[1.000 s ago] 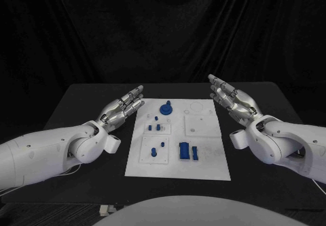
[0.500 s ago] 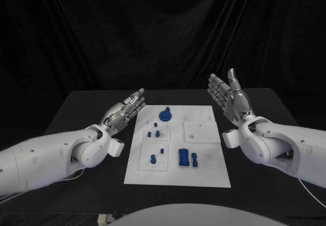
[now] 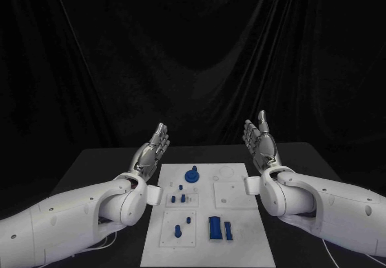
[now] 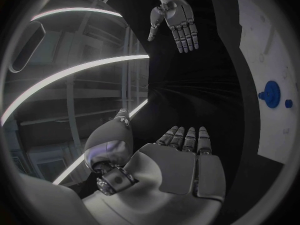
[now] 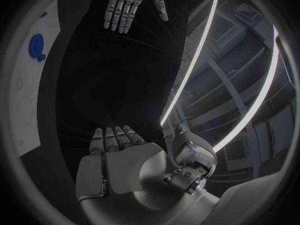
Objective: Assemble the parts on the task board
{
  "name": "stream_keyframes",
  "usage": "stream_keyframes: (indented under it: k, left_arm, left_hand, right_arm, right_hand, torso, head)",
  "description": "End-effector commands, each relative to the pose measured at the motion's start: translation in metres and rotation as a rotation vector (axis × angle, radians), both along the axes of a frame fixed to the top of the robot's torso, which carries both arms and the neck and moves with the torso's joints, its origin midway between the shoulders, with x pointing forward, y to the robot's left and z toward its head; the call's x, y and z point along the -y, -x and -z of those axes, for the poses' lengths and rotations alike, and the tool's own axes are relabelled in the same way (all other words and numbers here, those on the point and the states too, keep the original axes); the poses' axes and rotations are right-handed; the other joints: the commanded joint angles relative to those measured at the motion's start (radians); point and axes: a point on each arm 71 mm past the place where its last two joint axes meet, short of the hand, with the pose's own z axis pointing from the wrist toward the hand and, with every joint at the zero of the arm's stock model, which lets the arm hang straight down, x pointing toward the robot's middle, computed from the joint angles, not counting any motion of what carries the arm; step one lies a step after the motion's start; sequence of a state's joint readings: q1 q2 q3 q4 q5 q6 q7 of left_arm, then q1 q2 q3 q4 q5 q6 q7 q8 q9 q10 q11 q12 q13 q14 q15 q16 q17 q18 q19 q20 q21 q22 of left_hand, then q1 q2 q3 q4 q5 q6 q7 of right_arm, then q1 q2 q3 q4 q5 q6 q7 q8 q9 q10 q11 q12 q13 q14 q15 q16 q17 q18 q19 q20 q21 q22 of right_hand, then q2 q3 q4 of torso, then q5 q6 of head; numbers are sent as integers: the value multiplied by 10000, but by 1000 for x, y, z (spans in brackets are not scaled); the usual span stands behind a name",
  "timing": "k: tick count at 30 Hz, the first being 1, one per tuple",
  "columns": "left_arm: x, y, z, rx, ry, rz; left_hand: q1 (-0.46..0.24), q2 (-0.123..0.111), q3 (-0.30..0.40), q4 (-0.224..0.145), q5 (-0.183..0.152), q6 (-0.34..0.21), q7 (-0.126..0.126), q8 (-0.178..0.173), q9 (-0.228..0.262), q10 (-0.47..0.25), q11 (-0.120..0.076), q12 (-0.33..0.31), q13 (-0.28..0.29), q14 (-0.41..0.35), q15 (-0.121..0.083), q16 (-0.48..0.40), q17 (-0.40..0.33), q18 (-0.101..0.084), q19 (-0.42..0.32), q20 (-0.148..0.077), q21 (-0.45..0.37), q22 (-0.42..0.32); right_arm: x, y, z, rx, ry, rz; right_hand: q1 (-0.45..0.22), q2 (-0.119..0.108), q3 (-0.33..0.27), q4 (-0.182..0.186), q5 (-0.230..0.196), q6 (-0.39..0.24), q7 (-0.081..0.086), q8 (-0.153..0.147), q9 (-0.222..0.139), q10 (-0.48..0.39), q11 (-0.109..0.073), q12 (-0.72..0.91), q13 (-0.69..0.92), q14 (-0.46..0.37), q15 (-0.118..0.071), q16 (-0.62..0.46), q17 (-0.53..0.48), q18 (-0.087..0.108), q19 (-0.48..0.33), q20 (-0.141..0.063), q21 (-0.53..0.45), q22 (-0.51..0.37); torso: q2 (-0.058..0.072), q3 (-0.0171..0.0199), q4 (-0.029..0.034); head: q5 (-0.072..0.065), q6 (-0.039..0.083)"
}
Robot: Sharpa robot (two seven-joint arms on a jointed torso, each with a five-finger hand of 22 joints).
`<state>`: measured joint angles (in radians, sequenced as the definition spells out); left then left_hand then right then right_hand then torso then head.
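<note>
Black cloth hangs in folds behind the black counter [image 3: 105, 162], and on the counter's middle lies the white task board [image 3: 241, 245], long side running away from the robot; both hands are raised above the far end of it, one to each side, palms turned inward toward one another, and neither touches the board or anything on it. The left hand [image 3: 151, 149] stands just off the board's far left corner, fingers straight and close together, holding nothing; the right hand [image 3: 260, 139] stands off the far right corner, fingers likewise straight and extended upward, empty too. Between them, at the board's far end, sits a round blue part [image 3: 192, 175]; nearer the middle a few small blue pegs [image 3: 182, 198] stand in a square inset; closer to the robot lie two upright blue blocks [image 3: 221, 228] beside another inset carrying two more small blue pieces [image 3: 182, 225]. The board's right half shows pale, bare insets [image 3: 228, 192].
</note>
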<state>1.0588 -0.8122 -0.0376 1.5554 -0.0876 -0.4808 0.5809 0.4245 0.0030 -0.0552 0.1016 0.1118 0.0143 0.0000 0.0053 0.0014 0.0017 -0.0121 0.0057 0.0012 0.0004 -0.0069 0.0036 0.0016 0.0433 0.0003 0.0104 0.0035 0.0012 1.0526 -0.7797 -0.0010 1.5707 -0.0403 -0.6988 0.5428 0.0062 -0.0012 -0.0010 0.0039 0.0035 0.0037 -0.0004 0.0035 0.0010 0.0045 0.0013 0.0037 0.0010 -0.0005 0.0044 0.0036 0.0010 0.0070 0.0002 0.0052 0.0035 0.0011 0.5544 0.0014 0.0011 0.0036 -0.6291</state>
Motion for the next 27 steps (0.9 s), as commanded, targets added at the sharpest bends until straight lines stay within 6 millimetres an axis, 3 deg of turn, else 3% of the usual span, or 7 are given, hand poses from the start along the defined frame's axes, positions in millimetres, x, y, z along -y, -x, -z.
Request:
stream_keyframes:
  k: [1, 2, 3, 25, 26, 27]
  left_arm:
    - [-5, -3, 2, -730, -474, -1997]
    - [-3, -3, 1, -765, -475, -2122]
    - [-3, -3, 0, -796, -476, -2231]
    - [0, -4, -2, -900, -478, -2566]
    - [0, -4, -2, -900, -478, -2566]
    - [0, -4, -2, -900, -478, -2566]
  left_hand:
    - [-1361, -30, 552, -1016, -361, -143, 0, -53, -14, -17, 121, -57, -12, -4, 69, -36, -16, -433, -3, -104, -35, -12]
    - [-1486, -30, 552, -1016, -391, -143, 0, -53, -14, -17, 121, -57, -12, -4, 69, -36, -16, -433, -3, -104, -35, -12]
    - [-1594, -30, 552, -1016, -1118, -143, 0, -53, -14, -17, 121, -57, -12, -4, 69, -36, -16, -433, -3, -104, -35, -12]
    - [-3156, -30, 552, -1016, -1118, -143, 0, -53, -14, -17, 121, -57, -12, -4, 69, -36, -16, -433, -3, -104, -35, -12]
    - [-3363, -30, 552, -1016, -1118, -143, 0, -53, -14, -17, 121, -57, -12, -4, 69, -36, -16, -433, -3, -104, -35, -12]
    - [-4245, -30, 552, -1016, -1118, -143, 0, -53, -14, -17, 121, -57, -12, -4, 69, -36, -16, -433, -3, -104, -35, -12]
  right_arm:
    - [6, 0, 5, -523, 111, 773]
    - [6, 0, 5, -523, 111, 773]
    - [6, 0, 5, -523, 111, 773]
    - [6, 0, 5, -523, 111, 773]
    - [6, 0, 5, -523, 111, 773]
    - [6, 0, 5, -523, 111, 773]
  right_hand:
    - [-62, 12, 10, -39, -35, -37, 4, -35, -10, -45, -13, -37, -10, 5, -44, -36, -10, -70, -2, -52, -35, -11]
    - [-62, 12, 10, -39, -35, -37, 4, -35, -10, -45, -13, -37, -10, 5, -44, -36, -10, -70, -2, -52, -35, -11]
    - [-62, 12, 10, -39, -35, -37, 4, -35, -10, -45, -13, -37, -10, 5, -44, -36, -10, -70, -2, -52, -35, -11]
    - [-62, 12, 10, -39, -35, -37, 4, -35, -10, -45, -13, -37, -10, 5, -44, -36, -10, -70, -2, -52, -35, -11]
    - [-62, 12, 10, -39, -35, -37, 4, -35, -10, -45, -13, -37, -10, 5, -44, -36, -10, -70, -2, -52, -35, -11]
    - [-62, 12, 10, -39, -35, -37, 4, -35, -10, -45, -13, -37, -10, 5, -44, -36, -10, -70, -2, -52, -35, -11]
  torso:
    - [-94, -13, -10]
    - [-98, -14, -10]
    - [-101, -14, -10]
    - [-102, -14, -11]
    - [-102, -14, -11]
    - [-102, -14, -11]
  head:
    - [-30, 246]
    - [-34, 271]
    - [-36, 286]
    - [-36, 291]
    - [-36, 291]
    - [-36, 291]
